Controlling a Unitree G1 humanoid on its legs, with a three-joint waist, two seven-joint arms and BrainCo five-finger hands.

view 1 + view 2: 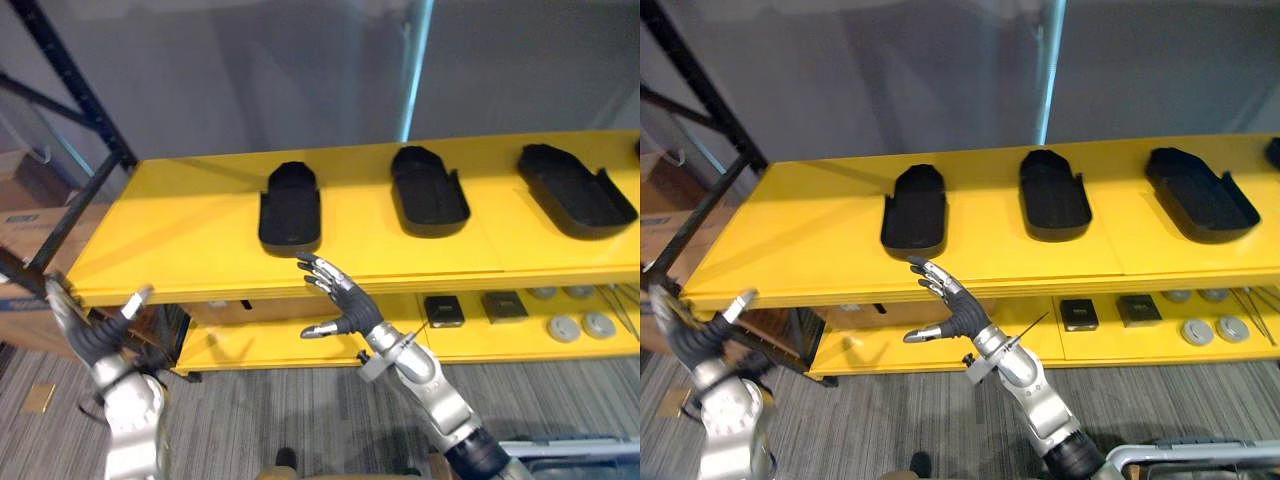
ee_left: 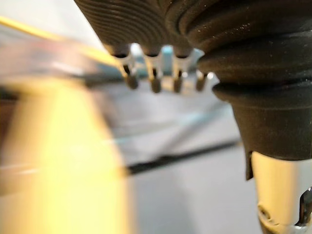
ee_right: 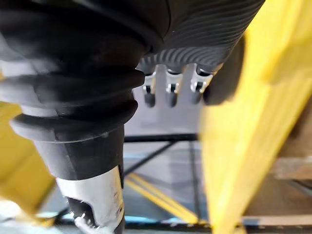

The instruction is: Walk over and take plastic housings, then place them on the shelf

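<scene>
Three black plastic housings lie in a row on the yellow shelf top: one at the left, one in the middle, one at the right. My right hand is open, fingers spread, raised in front of the shelf's front edge just below the left housing and holding nothing. My left hand is open too, down at the shelf's left corner, also holding nothing. In the wrist views the left hand's fingers and the right hand's fingers stand straight.
The lower yellow shelf carries small black square parts and grey round discs. A black metal rack frame stands to the left, with a cardboard box behind it. Grey carpet lies below.
</scene>
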